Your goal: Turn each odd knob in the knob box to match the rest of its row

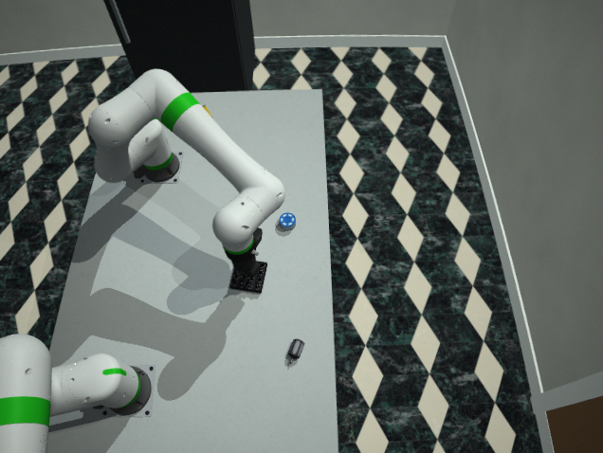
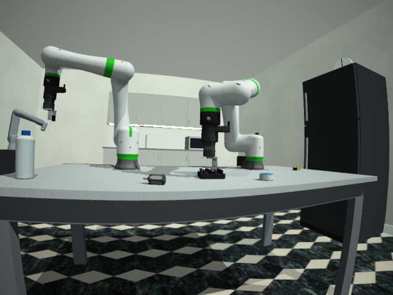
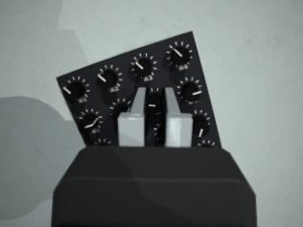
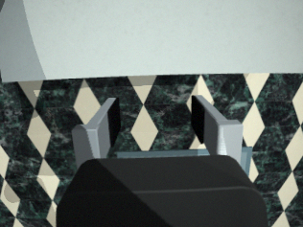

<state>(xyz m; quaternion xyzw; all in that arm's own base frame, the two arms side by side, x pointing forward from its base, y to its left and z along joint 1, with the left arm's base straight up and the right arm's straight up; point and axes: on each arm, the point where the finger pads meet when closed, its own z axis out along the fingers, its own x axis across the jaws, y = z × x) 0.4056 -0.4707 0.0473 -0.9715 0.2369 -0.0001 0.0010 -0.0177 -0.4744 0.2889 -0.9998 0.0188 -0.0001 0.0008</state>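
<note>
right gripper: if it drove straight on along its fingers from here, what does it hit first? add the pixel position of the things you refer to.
Probably the patterned floor: the right gripper (image 2: 51, 116) (image 4: 155, 111) points down past the edge of the table (image 2: 159, 194) (image 4: 158, 37). Depth is unclear, so clipping the edge can't be excluded.

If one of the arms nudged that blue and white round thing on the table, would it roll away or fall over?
Probably neither: the blue and white disc lies on its flat face and looks wider than tall, so a low push would likely slide it. Its round side might make it turn a little if pushed off-centre.
</note>
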